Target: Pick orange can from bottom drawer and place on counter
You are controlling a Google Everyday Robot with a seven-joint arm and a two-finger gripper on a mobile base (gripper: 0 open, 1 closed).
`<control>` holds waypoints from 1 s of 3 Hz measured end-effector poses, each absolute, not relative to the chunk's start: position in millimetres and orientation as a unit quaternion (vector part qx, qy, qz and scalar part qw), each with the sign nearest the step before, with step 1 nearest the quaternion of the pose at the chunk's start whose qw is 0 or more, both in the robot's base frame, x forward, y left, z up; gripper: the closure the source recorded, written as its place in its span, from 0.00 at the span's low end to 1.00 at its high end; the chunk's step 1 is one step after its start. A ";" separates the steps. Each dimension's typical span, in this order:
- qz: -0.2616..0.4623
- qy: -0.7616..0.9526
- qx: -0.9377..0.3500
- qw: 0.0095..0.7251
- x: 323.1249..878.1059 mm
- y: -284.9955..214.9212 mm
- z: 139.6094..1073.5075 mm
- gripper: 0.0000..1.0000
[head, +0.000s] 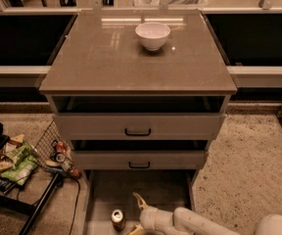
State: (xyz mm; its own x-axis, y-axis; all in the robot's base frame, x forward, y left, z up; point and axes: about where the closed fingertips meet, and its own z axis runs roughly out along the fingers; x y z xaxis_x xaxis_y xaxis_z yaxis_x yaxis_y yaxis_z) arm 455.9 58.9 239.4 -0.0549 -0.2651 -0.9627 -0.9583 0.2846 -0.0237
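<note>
The orange can (117,219) stands upright in the open bottom drawer (102,195), near its front left, silver top showing. My gripper (135,214) comes in from the lower right on a white arm and sits just right of the can. Its fingers are spread, one (139,200) pointing up and back, the other low beside the can. It holds nothing. The counter (106,62) is the glossy grey-brown cabinet top above.
A white bowl (152,35) sits on the counter near the back. Two upper drawers with black handles (137,131) overhang the bottom drawer. A wire rack with snack litter and cans (18,160) stands at the left on the speckled floor.
</note>
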 end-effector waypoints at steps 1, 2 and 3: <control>0.370 0.619 -0.477 0.502 458.8 71.9 206.7 0.00; 0.390 0.599 -0.489 0.500 463.9 93.7 196.7 0.18; 0.407 0.588 -0.504 0.484 462.0 114.8 197.4 0.41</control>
